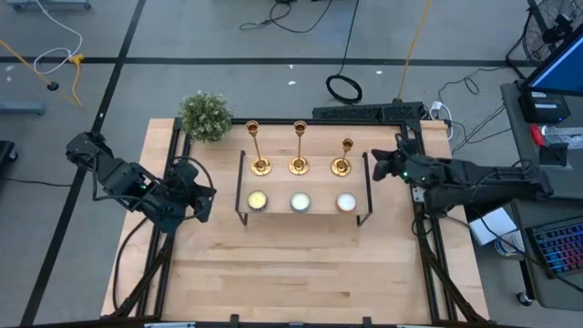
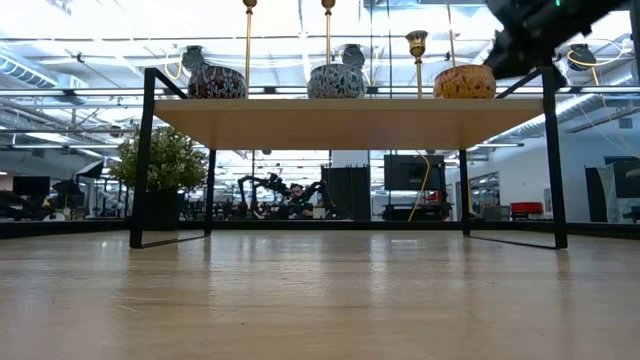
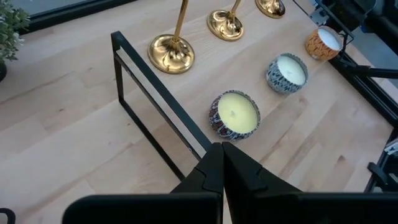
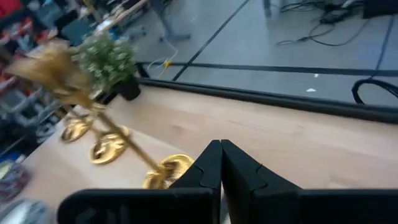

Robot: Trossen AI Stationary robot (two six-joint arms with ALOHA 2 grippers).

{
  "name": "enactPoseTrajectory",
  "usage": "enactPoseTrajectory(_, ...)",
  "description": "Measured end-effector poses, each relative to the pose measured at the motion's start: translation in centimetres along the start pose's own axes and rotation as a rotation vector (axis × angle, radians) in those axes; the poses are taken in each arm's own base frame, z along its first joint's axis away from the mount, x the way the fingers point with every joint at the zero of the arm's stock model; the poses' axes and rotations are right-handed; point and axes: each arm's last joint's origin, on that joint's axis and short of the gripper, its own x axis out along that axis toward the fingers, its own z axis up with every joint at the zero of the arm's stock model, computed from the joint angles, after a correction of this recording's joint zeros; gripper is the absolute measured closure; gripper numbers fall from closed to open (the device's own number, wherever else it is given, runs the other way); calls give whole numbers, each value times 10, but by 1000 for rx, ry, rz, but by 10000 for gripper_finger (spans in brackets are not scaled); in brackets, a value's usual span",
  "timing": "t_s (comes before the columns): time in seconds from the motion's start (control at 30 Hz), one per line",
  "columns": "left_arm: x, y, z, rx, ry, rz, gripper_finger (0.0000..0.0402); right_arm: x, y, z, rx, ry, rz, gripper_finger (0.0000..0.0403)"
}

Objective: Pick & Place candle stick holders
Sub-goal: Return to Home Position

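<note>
Right gripper (image 4: 221, 144), dark fingers pressed together, above a pale wood surface (image 4: 286, 134), three gold candle stick holders (image 4: 111, 147) in a row close by, nearest one blurred, potted plant (image 4: 107, 57) beyond them, grey floor (image 4: 261, 37) with black cables (image 4: 373, 93) farther off.

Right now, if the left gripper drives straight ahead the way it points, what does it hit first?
Probably the shelf's black frame, just ahead of the shut left gripper; if it clears that, the yellow candle. Depth unclear.

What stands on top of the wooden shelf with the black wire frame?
On the shelf: three shiny gold metal candlesticks in a back row, three round candles in tins in front. Its board hides the table beneath.
</note>
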Motion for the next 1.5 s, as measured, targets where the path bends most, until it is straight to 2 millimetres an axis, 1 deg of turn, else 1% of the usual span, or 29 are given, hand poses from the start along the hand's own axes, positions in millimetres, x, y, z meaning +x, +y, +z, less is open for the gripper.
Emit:
enactPoseTrajectory(0.1,0,0,0,-8,0,0,400,7,-10,-15,49,-33,-9,403)
enactPoseTrajectory(0.2,0,0,0,-10,1,0,400,14,-16,-26,77,-79,-18,403)
enactPoseTrajectory(0.3,0,0,0,-16,4,-1,400,18,-21,-32,56,-118,-62,403)
enactPoseTrajectory(0.4,0,0,0,-19,16,-3,400,20,-25,-32,40,-163,-126,403)
enactPoseTrajectory(0.63,0,0,-1,-29,27,-4,400,18,-29,-26,22,-311,-274,403)
enactPoseTrajectory(0.87,0,0,-1,-34,49,-7,400,16,-33,-24,-8,-414,-417,403)
enactPoseTrajectory(1.03,0,0,-2,-36,53,-2,400,20,-39,-24,-88,-376,-460,403)
enactPoseTrajectory(1.13,0,0,-2,-35,54,-2,400,27,-47,-31,-100,-315,-454,403)
enactPoseTrajectory(1.27,0,1,-2,-34,56,0,400,37,-61,-46,-45,-270,-468,403)
enactPoseTrajectory(1.37,0,2,-2,-39,70,10,400,40,-70,-54,-14,-271,-505,403)
enactPoseTrajectory(1.5,0,3,-3,-47,94,15,400,43,-76,-56,0,-288,-536,403)
